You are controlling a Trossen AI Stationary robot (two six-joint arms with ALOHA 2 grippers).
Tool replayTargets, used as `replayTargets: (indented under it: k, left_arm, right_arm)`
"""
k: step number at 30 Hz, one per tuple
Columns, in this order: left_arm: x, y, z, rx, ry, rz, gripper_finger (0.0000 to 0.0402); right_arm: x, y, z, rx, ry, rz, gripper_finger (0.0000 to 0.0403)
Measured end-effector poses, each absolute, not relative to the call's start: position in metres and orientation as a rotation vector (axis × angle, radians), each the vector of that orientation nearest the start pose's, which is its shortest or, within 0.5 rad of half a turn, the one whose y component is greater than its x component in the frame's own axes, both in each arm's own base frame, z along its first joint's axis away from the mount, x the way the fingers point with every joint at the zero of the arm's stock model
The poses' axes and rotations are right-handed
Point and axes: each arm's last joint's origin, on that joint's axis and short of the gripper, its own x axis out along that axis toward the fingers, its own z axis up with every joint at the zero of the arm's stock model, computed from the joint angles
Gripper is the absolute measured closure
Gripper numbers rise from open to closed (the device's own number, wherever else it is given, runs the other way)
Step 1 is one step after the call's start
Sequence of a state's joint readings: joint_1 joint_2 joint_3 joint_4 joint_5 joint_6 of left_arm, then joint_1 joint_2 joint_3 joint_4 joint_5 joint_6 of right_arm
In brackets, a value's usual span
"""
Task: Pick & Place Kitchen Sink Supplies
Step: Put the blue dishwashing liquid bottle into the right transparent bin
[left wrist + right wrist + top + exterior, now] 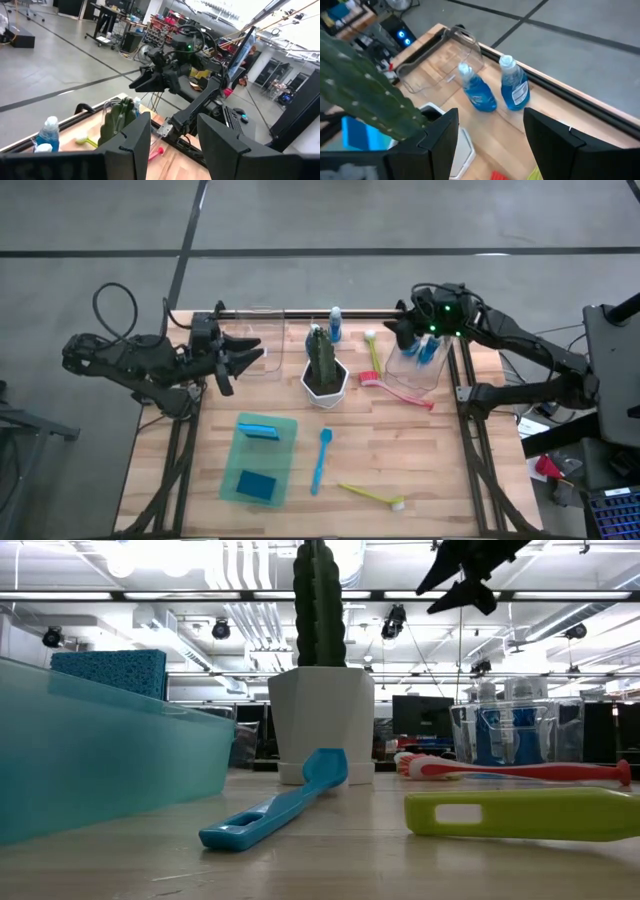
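My left gripper (250, 356) (175, 145) hangs open, level above the table's left side, next to a clear bin (262, 340). My right gripper (395, 332) (490, 135) is open in the air over the far right, beside another clear bin (420, 370) with blue bottles (505, 725) standing in it. Two more blue bottles (480, 92) (514, 87) stand at the far edge. A dark sponge (258, 483) and a light sponge (262, 428) lie in the green tray (285, 442). Blue (322, 460), yellow (372, 495) and pink (400, 388) brushes lie flat on the table.
The cactus in its white pot (323, 372) stands mid-table between the two arms, a further brush (372, 352) just right of it. Bare wood lies along the near edge, right of the yellow brush.
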State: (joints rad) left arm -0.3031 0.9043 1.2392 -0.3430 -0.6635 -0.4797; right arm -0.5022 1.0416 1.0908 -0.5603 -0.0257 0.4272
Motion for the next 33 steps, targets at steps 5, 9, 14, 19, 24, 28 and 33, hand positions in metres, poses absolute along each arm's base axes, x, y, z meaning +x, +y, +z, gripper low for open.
replayTargets:
  k: [5,9,14,19,24,28,33]
  left_arm:
    - [0.157,-0.03,0.447,-0.468,-0.075,0.356,0.0248]
    - [0.157,-0.03,0.447,-0.487,-0.078,0.356,0.0248]
    - [0.157,-0.03,0.447,-0.541,-0.087,0.356,0.0248]
    - [0.159,-0.031,0.446,-0.553,-0.083,0.361,0.0248]
    - [0.16,-0.03,0.445,-0.564,-0.094,0.402,0.0248]
    - [0.16,-0.03,0.445,-0.617,-0.107,0.404,0.0248]
    - [0.161,-0.03,0.445,-0.628,-0.112,0.417,0.0248]
  right_arm:
    - [0.21,-0.117,0.344,0.491,0.453,-0.563,0.0184]
    - [0.23,-0.138,0.333,0.399,0.504,-0.551,0.0184]
    - [0.245,-0.174,0.313,0.344,0.586,-0.498,0.0184]
    - [0.26,-0.214,0.29,0.358,0.609,-0.493,0.0184]
    - [0.283,-0.239,0.271,0.346,0.619,-0.472,0.0184]
    - [0.297,-0.247,0.266,0.346,0.622,-0.359,0.0184]
    - [0.306,-0.252,0.26,0.295,0.634,-0.332,0.0184]
